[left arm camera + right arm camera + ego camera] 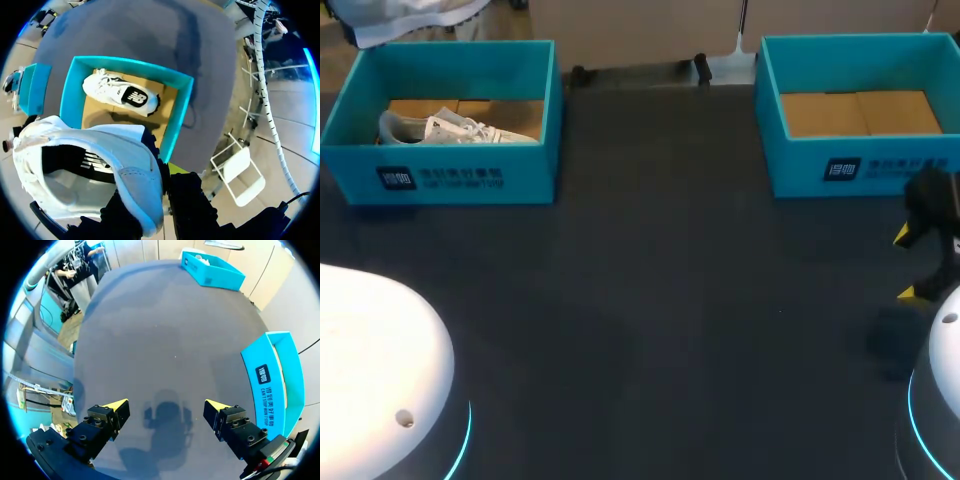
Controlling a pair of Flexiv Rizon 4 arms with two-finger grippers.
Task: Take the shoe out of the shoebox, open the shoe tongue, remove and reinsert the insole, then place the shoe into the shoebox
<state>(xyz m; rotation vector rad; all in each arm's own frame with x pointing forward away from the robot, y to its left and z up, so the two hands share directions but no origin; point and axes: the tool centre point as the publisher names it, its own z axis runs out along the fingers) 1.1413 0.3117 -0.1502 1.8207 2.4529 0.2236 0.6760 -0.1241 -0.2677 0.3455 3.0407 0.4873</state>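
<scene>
White mesh shoe [100, 165] in pinch of left pincer [161, 187], above rectangular teal box [177, 125]; right pincer [165, 404] wide apart.

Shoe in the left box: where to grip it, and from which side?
Pinch the heel collar of the shoe, coming straight down. It sits along the box wall nearest the robot, opening up, so walls block a sideways approach and the collar rim offers a thin edge. The left gripper holds a second shoe; the right gripper is open.

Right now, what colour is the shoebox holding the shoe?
Turquoise; the shoebox shows best in head view.
</scene>
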